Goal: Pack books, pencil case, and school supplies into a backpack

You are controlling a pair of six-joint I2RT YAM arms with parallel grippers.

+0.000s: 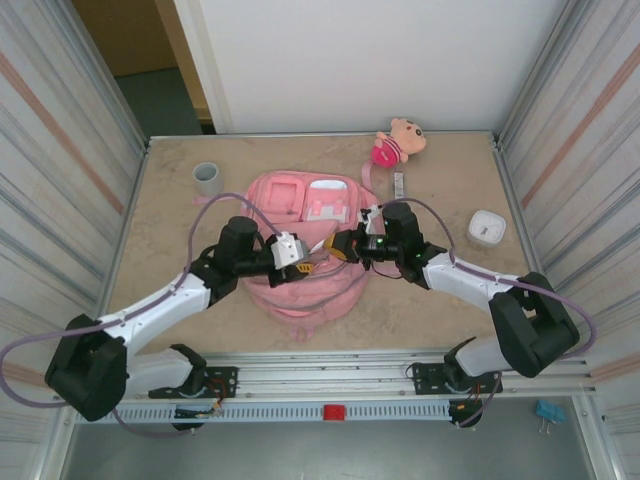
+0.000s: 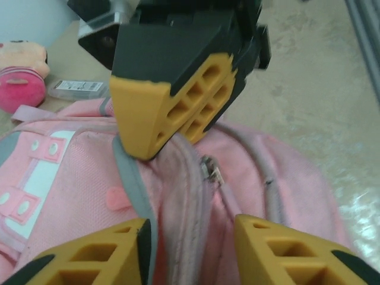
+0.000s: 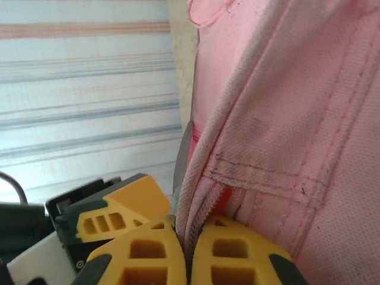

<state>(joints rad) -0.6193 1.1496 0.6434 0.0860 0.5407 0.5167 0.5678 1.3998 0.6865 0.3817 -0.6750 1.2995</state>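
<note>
Right jaws, as I saw them, pinched the zip seam of the backpack (image 3: 285, 107); left jaws stood spread astride it, above the counter (image 1: 170, 220).

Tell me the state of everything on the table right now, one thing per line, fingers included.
backpack: lying flat, front pockets up
right fingers: shut on the backpack's zip seam
left fingers: open, straddling that seam
grey cup: upright
plush doll: lying on the table
white box: flat on the table
small dark piece: lying outside the backpack
</note>
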